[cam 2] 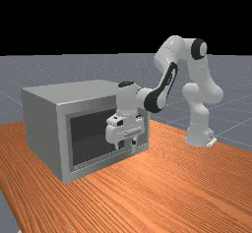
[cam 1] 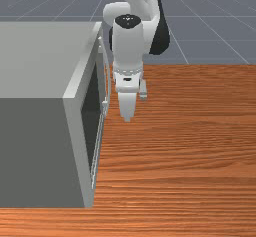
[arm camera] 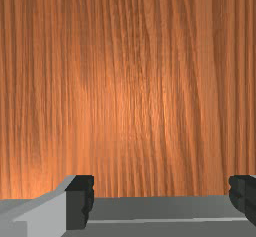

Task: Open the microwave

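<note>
Table [cam 2: 162, 178], microwave front [cam 2: 91, 136] toward end effector [cam 2: 126, 149]

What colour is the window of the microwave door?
Dark, nearly black; the far view shows it best.

Microwave [cam 1: 37, 61] on the table [cam 1: 190, 161]

Rounded white arm [cam 2: 171, 51], black joint covers [cam 2: 153, 101], white end effector [cam 2: 125, 149], dark pads [arm camera: 76, 206]
</note>
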Controlling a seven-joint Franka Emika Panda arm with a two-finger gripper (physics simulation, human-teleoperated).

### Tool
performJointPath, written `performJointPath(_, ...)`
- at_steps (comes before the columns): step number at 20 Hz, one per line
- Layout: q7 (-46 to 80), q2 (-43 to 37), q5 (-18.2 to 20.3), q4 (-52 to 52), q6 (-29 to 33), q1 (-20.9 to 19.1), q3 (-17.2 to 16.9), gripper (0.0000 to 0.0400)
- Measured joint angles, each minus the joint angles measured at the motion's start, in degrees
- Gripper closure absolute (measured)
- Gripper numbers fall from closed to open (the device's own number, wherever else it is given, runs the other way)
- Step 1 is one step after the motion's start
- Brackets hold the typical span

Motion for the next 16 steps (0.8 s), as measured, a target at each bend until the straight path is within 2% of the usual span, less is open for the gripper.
performJointPath(1,5.6,-0.1,0.2,-0.2,0.0,0.9,-1.0,0.0000)
performJointPath(4,2.3,-0.1,0.2,-0.3,0.1,0.5,-0.6,0.0000)
performJointPath(5,10.8,-4.2,0.3,-8.1,4.4,1.5,-2.4,0.0155)
performJointPath(6,11.7,-6.8,0.3,-13.6,7.1,0.9,-3.1,0.0251)
performJointPath(7,13.1,-8.4,0.3,-16.9,8.8,0.7,-3.7,0.0310)
performJointPath(8,14.8,-9.3,0.3,-18.8,9.8,1.0,-3.9,0.0345)
performJointPath(11,19.9,-10.4,0.3,-20.9,11.0,1.8,-4.9,0.0388)
performJointPath(16,28.6,-10.6,0.3,-21.3,11.4,3.6,-6.4,0.0399)
